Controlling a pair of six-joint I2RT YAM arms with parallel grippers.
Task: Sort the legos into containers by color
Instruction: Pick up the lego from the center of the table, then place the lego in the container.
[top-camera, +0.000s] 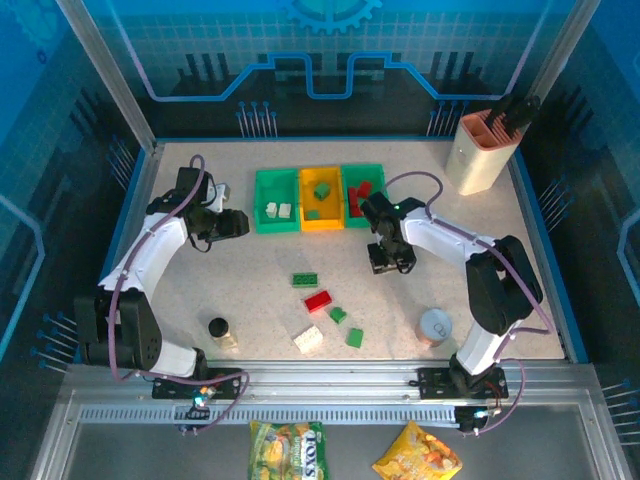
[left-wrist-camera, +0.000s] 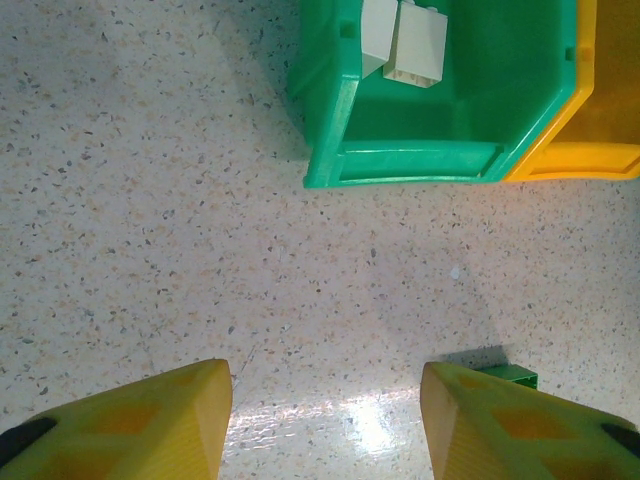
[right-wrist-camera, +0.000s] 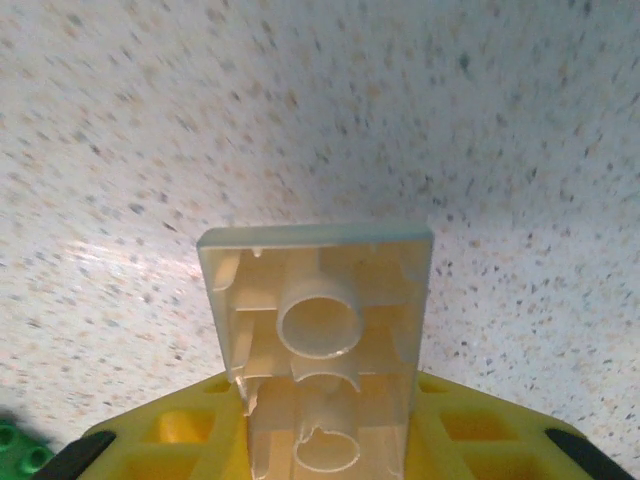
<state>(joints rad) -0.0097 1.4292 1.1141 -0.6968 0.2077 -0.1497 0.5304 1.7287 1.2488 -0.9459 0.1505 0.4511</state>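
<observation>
Step in hand: carrying one cream brick (right-wrist-camera: 320, 300) to its bin; the pick looks complete and the drop is not yet done.
Right gripper (right-wrist-camera: 325, 405): clamped on the cream brick, whose hollow underside faces the wrist camera. The brick appears clear of the table (top-camera: 200, 290).
Left gripper (left-wrist-camera: 323, 395): jaws apart with nothing between them, hanging just short of the left green bin (left-wrist-camera: 420, 165).
Judged target: the left green bin, which already holds two cream bricks (left-wrist-camera: 405, 40). From the right gripper it lies ahead and to the left, past the orange-yellow bin (top-camera: 322, 210).
Next move calls for: a leftward carry over the orange-yellow bin, then a release above the cavity, staying clear of the left gripper beside that bin.
Remaining: loose legos (top-camera: 318, 300) lie to the right gripper's left, nearer the arm bases.
</observation>
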